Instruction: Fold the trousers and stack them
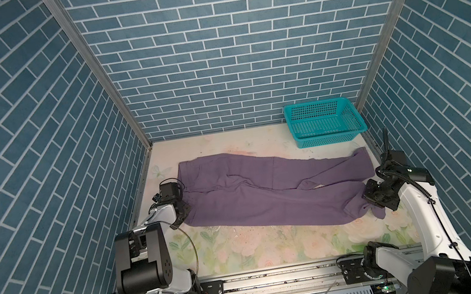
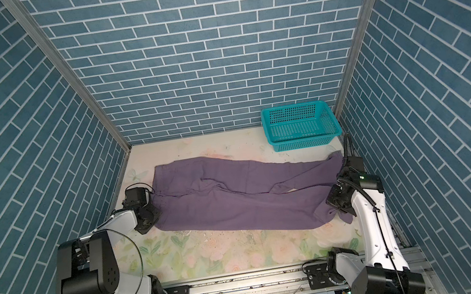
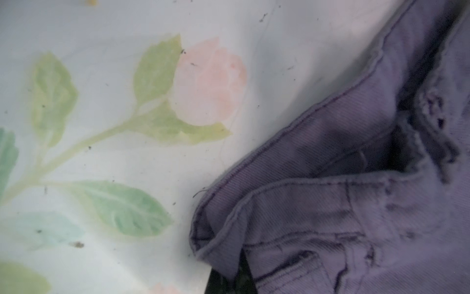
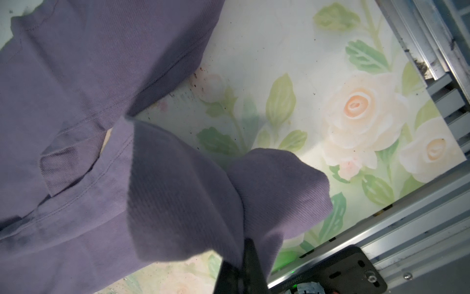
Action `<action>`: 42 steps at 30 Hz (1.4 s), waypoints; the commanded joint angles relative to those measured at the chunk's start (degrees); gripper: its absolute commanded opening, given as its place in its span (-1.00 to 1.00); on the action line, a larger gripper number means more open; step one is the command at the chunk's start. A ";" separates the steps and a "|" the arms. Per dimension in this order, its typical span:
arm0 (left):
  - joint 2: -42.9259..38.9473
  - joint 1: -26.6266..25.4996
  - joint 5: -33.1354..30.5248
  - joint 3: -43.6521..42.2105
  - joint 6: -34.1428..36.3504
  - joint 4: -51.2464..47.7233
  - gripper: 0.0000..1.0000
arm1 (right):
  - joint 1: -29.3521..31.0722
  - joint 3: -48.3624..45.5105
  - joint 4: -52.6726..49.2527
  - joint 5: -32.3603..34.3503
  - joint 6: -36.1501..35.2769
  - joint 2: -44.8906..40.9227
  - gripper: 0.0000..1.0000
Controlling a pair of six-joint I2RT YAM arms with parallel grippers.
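Item: trousers (image 1: 266,193), dusty purple, one pair, not yet folded.
Location: laid lengthwise across the middle of the bench (image 1: 259,251) in both top views, with the waistband at centre left and the leg ends at centre right.
Lie: the two legs lie side by side, close together. The nearer leg is flat, and the farther leg is rumpled, with a small turned-up flap at the fork.
Left fingers (image 3: 229,285): closed. In the left wrist view, lower centre, the near waistband corner is draped over them and appears to be pinched.
Right fingers (image 4: 251,269): clenched on the bunched hem of the nearer leg, which is raised a little off the bench.
Basket (image 1: 323,122): teal mesh, at the upper right of the bench, apart from the cloth and holding nothing.
Step in hand: judged to be still the spreading out flat, before any fold, with both ends of the near edge taken.
Next move calls for: both ends to be laid down and let go. The nearer leg is first to be pulled toward the rail and laid flat beside the farther leg.
Caution: the left hold is slight, so the corner may slip.
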 commanded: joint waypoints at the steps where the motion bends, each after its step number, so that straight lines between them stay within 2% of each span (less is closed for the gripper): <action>1: -5.23 1.99 2.00 0.61 -1.06 -4.89 -1.00 | -2.10 0.55 -0.54 -3.38 -1.83 -0.48 -1.00; 10: -29.00 12.51 2.78 5.55 -0.42 -18.00 -1.00 | -4.46 2.57 -1.78 -4.12 -1.79 0.14 -1.00; 14: -30.74 13.39 -0.01 7.80 0.96 -25.17 -1.00 | -4.55 2.24 -1.99 -4.78 -1.69 1.04 -1.00; 20: -31.43 15.24 -4.23 6.30 0.31 -28.90 -0.96 | -4.63 -3.25 -0.11 -9.08 -0.25 1.46 -1.00; 21: -31.53 15.78 -4.44 5.69 0.03 -28.78 -0.69 | -4.61 -4.20 0.47 -9.44 0.32 1.95 -1.00; 22: -31.76 16.14 -4.46 5.36 -0.37 -28.86 -0.32 | -4.55 -3.94 0.68 -9.91 0.25 2.49 -1.00; 23: -32.13 16.18 -3.88 5.19 -0.16 -28.47 0.28 | -4.64 -4.31 1.54 -10.32 0.97 2.54 -1.00; 24: -32.76 16.12 -2.38 4.82 0.51 -27.17 0.84 | -4.58 -4.97 3.03 -9.95 1.91 2.32 -0.87; 25: -32.93 16.16 -1.01 4.52 0.63 -26.05 0.99 | -4.55 -5.66 4.75 -9.94 3.07 2.06 -0.66; 29: -31.48 15.98 4.60 4.51 0.88 -21.96 0.99 | -4.65 -6.83 9.22 -8.11 6.81 1.63 -0.22; 30: -30.83 15.76 5.36 4.86 0.78 -21.38 0.99 | -4.64 -5.81 9.26 -6.10 7.35 1.19 0.07; 33: -28.60 13.51 5.02 6.21 1.23 -19.20 0.99 | -4.93 1.03 8.39 2.03 6.60 -0.55 0.27; 35: -26.37 10.13 2.96 8.15 1.65 -19.01 0.99 | -5.00 5.27 8.51 4.76 6.48 -1.28 0.30; 38: -22.26 4.32 -0.22 10.50 1.45 -17.64 0.99 | -4.91 7.52 9.90 3.51 7.58 -0.96 0.24; 40: -19.20 1.01 -0.60 10.76 0.33 -15.26 0.98 | -4.82 5.71 11.40 1.44 7.84 -1.17 0.07; 42: -16.31 -1.11 -0.63 10.79 -0.52 -13.47 0.94 | -4.48 3.67 10.63 0.14 7.31 -1.58 -0.25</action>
